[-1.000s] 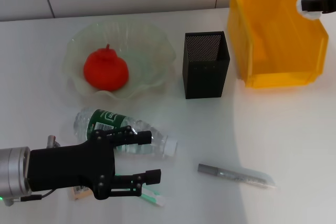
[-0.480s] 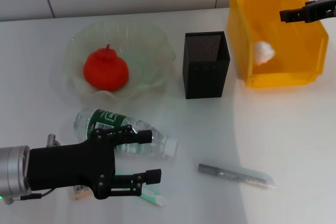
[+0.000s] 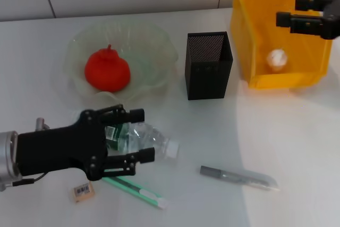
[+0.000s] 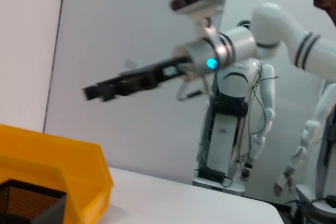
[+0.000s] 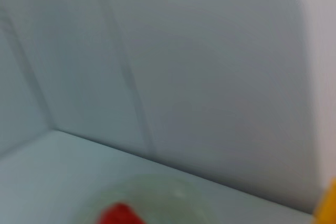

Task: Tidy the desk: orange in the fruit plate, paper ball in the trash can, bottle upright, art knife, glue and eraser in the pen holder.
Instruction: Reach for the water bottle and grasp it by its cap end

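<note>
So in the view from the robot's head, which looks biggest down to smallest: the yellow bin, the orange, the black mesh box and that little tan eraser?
1. The trash can, clearly largest.
2. The pen holder.
3. The orange, slightly smaller than the holder.
4. The eraser, smallest though nearest the camera.

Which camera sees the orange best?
The head view: the whole orange sits in the fruit plate, stem nub showing. The right wrist view catches only a blurry red edge. The left wrist view misses it.

text: none legible | bottle (image 3: 139,136) label: too small | eraser (image 3: 83,191) barcode sticker: unreadable
</note>
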